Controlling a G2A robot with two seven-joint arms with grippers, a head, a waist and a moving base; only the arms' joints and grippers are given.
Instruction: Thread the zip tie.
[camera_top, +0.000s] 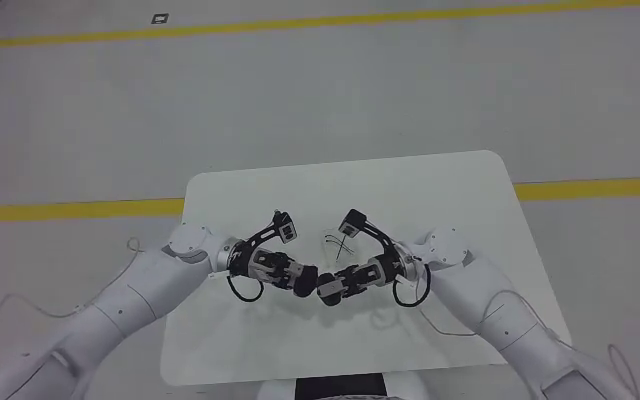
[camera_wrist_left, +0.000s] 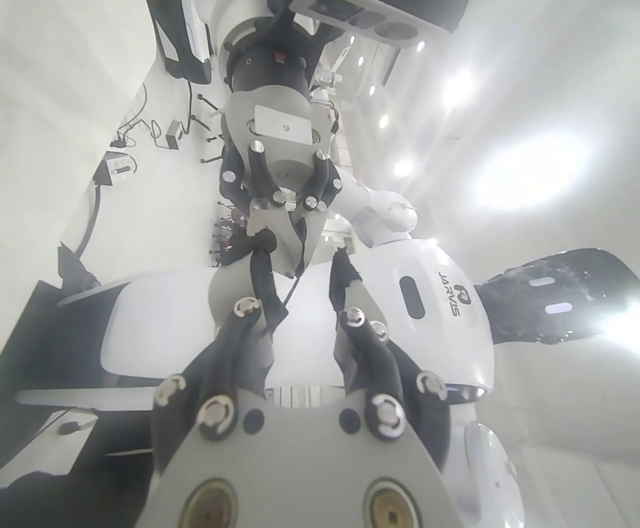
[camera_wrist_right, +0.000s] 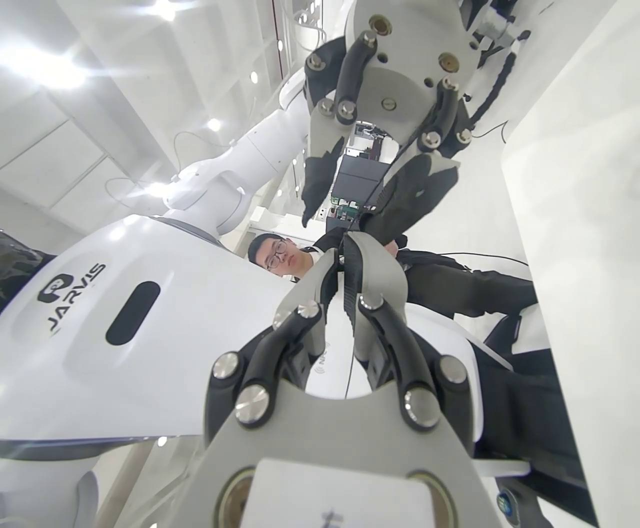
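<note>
right gripper (camera_wrist_right: 344, 250), clenched on the thin black plastic zip tie (camera_wrist_right: 349, 370), holds it above the white table (camera_top: 450, 190). left gripper (camera_wrist_left: 302, 272) faces it, released around the strand. threading looks underway; next, the tail likely needs aligning with the head.

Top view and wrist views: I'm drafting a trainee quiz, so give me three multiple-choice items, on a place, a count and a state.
1. The left gripper and right gripper meet: A over the table; B over the floor; C inside a box.
2. The yellow floor stripes number: A one; B two; C four.
3. The right gripper's jaws: A wide apart; B shut on the zip tie; C around a cup.
Key: A, both arms converge above it; B, one far, one passing the table; B, they pinch the thin strap.
</note>
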